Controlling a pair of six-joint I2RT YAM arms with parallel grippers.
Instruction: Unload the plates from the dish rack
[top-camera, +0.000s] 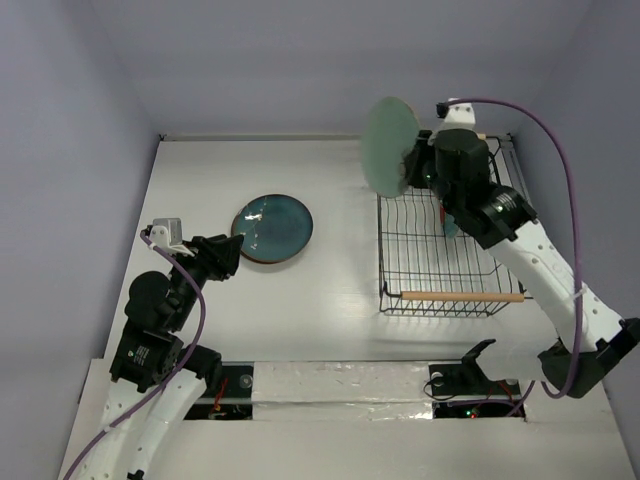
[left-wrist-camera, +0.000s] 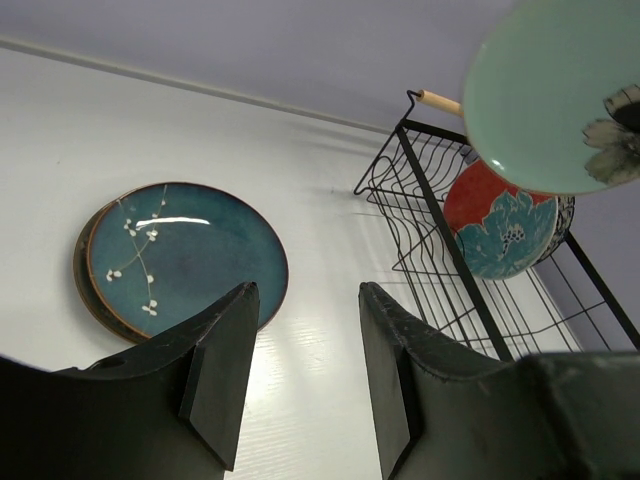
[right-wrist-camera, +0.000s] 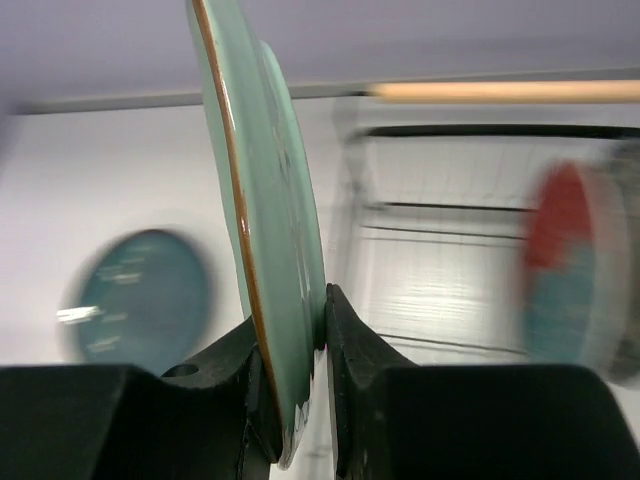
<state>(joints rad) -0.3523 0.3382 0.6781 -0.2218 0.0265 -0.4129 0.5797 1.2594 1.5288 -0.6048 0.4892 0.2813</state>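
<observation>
My right gripper (top-camera: 412, 165) is shut on the rim of the pale green plate (top-camera: 390, 147) and holds it on edge in the air above the far left corner of the black wire dish rack (top-camera: 381, 250). In the right wrist view both pads clamp the plate (right-wrist-camera: 265, 200). A red plate with a teal flower (left-wrist-camera: 500, 225) stands in the rack, with a black-and-white patterned plate (left-wrist-camera: 563, 215) behind it. The glossy teal plate (top-camera: 272, 228) lies flat on the table left of the rack, and a second rim shows under it. My left gripper (top-camera: 232, 250) is open and empty just near of the teal plate.
The rack has a wooden handle at its near end (top-camera: 462, 296) and another at its far end (left-wrist-camera: 440, 100). The white table (top-camera: 330, 290) is walled at the back and sides. The right arm reaches over the rack's right half.
</observation>
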